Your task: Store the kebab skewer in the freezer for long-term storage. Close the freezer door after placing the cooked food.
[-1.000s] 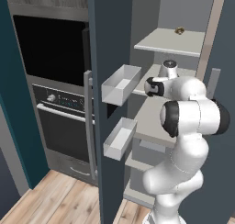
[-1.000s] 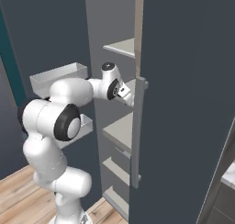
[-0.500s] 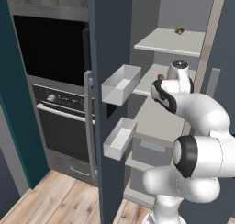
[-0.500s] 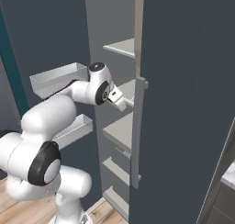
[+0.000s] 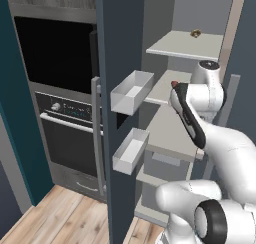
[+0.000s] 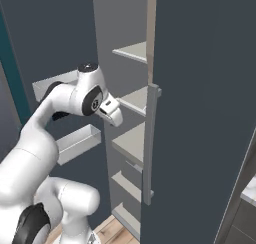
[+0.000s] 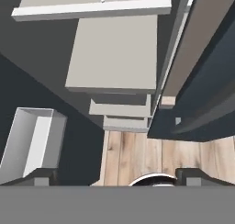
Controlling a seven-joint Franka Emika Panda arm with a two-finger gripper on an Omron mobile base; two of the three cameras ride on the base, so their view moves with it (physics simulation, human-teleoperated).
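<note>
On the shelf below the upper one (image 5: pixel 185 45) sits the kebab skewer (image 5: pixel 196 33), set down for storage; my gripper (image 7: pixel 114 175) hangs released, empty; freezer door (image 5: pixel 116 113) not yet shut.

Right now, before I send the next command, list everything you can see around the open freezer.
freezer: one, dark blue-grey outside, pale grey inside, standing open ahead of the arm.
freezer door: one, dark blue-grey, swung open at the left of the left base view.
door bins: two, pale grey, on the door's inner face, one above the other.
shelves: several, pale grey, stacked inside the freezer.
kebab skewer: one small red-brown thing on the shelf below the upper one, too small to make out further.
other door: one, dark blue-grey, silver handle, on the right.
oven: one, black glass, built in at the left.
floor: wood planks.
gripper: one, dark tips wide apart, holding nothing, looking down past the shelves.
</note>
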